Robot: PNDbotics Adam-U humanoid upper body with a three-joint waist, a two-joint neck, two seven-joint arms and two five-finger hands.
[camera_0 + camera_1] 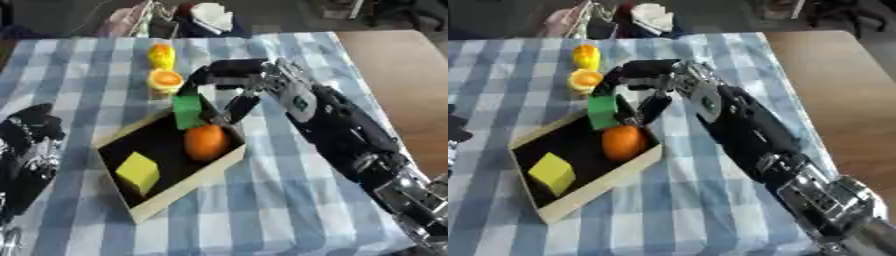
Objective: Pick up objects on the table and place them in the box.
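Left eye view: right hand (229, 75) pinches a green block (186, 112) over the box's (188, 182) far corner. Inside lie an orange (206, 141) and a yellow block (138, 171). Left hand (33, 131) rests at the left edge; finger state unclear.

You've got a blue-white checked cloth (262, 200) on the bench, bare wood (842, 85) right, white crumpled thing (213, 16) behind.

The table (289, 200) wears a blue-and-white checked cloth. On it sits a shallow box (188, 181) with a dark inside, and just beyond its far corner lie a halved orange (164, 79) and a yellow piece (161, 54).
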